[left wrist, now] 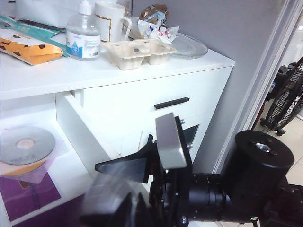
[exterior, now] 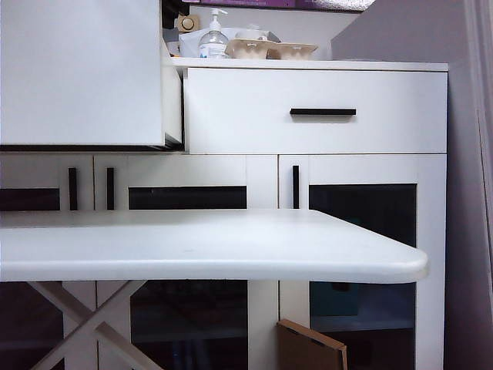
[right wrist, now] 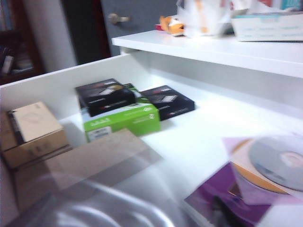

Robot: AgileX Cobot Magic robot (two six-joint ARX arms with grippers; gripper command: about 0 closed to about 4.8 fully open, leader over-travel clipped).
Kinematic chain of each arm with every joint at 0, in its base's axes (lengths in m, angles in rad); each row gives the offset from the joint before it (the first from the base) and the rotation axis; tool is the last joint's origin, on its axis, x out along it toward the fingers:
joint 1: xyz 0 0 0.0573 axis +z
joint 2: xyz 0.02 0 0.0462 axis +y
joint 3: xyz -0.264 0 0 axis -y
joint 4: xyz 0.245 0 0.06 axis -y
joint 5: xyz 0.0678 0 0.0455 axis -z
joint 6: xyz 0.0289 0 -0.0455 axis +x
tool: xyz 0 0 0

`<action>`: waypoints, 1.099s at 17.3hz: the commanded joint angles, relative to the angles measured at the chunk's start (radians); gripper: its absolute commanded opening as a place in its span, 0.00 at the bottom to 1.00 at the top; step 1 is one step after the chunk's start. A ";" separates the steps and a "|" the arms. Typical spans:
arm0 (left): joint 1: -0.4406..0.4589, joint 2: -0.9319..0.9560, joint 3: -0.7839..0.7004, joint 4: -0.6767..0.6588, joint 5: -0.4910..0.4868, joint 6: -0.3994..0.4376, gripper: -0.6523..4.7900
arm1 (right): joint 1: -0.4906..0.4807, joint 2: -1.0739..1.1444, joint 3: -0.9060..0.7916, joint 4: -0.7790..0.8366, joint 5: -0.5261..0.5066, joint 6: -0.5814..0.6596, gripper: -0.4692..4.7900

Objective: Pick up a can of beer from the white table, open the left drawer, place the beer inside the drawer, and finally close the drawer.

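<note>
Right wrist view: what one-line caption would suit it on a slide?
Looking into the open drawer: black boxes, a green box, a cardboard box and a disc.

Right wrist view: a silvery blur (right wrist: 109, 208) smears just below the camera, possibly the can of beer, can't confirm. Right gripper's jaws not discernible. Left gripper (left wrist: 137, 189): fingertips blurred and partly cut off. Exterior view: drawer (exterior: 77, 73) cropped, only a bit of one gripper seen.
</note>
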 commanded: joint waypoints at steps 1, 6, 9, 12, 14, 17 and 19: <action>0.000 -0.003 0.004 0.013 0.000 0.001 0.11 | 0.006 0.001 0.007 -0.010 -0.015 -0.001 0.91; 0.000 -0.003 0.004 0.009 -0.011 0.001 0.11 | 0.005 -0.003 0.093 -0.126 -0.012 -0.053 0.47; 0.001 -0.003 0.004 -0.054 -0.032 0.053 0.11 | -0.014 -0.003 0.293 -0.392 -0.007 -0.057 0.08; 0.001 -0.005 0.004 -0.171 -0.190 0.108 0.11 | -0.060 -0.023 0.544 -0.721 0.009 -0.052 0.08; 0.001 -0.005 -0.005 -0.204 -0.199 0.108 0.11 | -0.078 -0.047 0.621 -0.825 0.087 -0.053 0.08; 0.000 -0.047 -0.091 -0.198 -0.201 0.108 0.11 | -0.116 -0.134 0.687 -0.989 0.097 -0.167 0.08; 0.000 -0.135 -0.259 -0.077 -0.202 0.084 0.11 | -0.127 -0.173 0.687 -1.036 0.099 -0.176 0.08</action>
